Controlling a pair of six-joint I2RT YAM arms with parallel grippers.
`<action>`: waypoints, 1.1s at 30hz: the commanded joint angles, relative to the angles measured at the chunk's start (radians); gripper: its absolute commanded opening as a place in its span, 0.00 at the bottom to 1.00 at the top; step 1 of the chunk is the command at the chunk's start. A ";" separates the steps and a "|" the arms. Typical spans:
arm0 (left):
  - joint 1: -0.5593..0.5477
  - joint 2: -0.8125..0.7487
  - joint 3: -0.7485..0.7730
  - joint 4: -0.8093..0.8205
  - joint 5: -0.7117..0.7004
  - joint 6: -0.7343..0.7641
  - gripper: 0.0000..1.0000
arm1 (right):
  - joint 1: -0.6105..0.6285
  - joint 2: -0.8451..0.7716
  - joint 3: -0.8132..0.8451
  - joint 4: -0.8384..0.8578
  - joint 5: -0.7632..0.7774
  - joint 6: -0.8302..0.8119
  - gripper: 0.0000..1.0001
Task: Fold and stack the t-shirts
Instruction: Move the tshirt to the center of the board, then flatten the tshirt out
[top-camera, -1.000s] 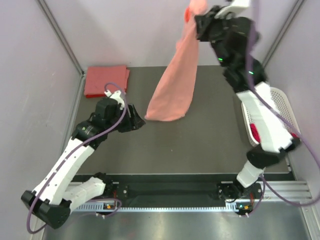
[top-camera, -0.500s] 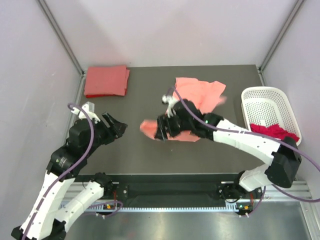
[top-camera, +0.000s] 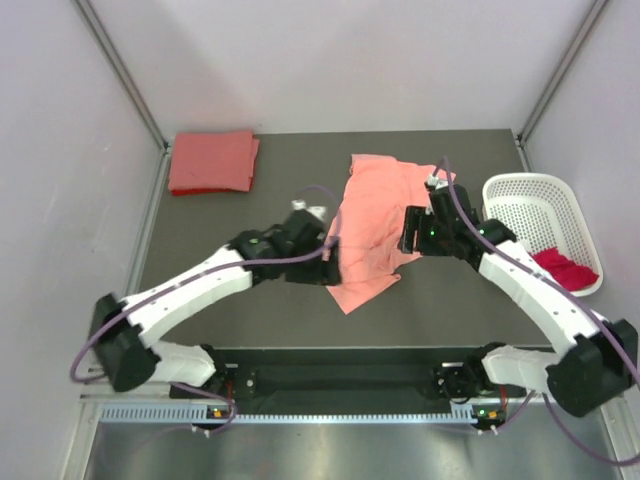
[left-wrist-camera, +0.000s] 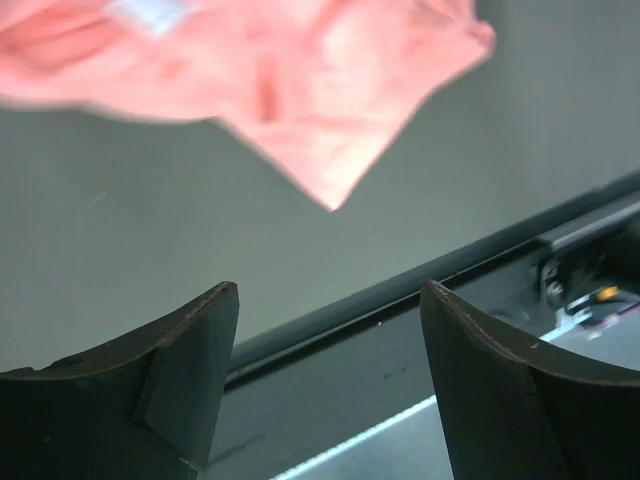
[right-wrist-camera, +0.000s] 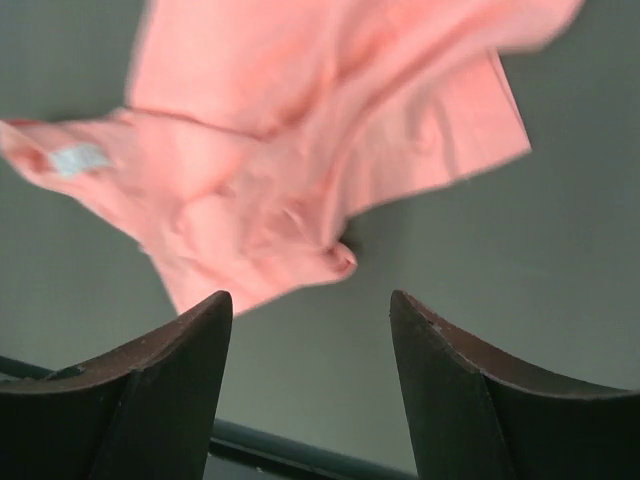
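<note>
A light salmon-pink t-shirt (top-camera: 372, 222) lies rumpled and spread out in the middle of the table. My left gripper (top-camera: 328, 264) hovers at its near-left edge, open and empty (left-wrist-camera: 330, 300); the shirt's pointed corner (left-wrist-camera: 320, 150) lies just beyond its fingers. My right gripper (top-camera: 407, 236) is at the shirt's right edge, open with nothing between its fingers (right-wrist-camera: 310, 305), and the cloth (right-wrist-camera: 290, 180) lies ahead of it. A folded coral-red t-shirt (top-camera: 212, 162) rests at the back left. A magenta-red t-shirt (top-camera: 563, 268) sits in the basket.
The white perforated basket (top-camera: 528, 200) stands at the right edge of the table. Grey walls close in the left, back and right sides. The black rail (top-camera: 340, 378) with the arm bases runs along the near edge.
The right gripper, which held the salmon-pink shirt hanging high at the back, has let it go; the shirt now lies on the table. Both arms have swung in to the shirt's sides.
</note>
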 joint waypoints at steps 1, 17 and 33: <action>-0.142 0.177 0.136 0.091 -0.109 0.133 0.78 | -0.065 0.078 -0.009 -0.077 -0.010 0.001 0.64; -0.153 0.593 0.230 0.196 -0.178 0.243 0.64 | -0.245 0.202 -0.064 0.034 -0.153 -0.010 0.60; -0.118 0.668 0.311 0.178 -0.253 0.323 0.00 | -0.325 0.519 0.218 0.110 -0.101 0.028 0.63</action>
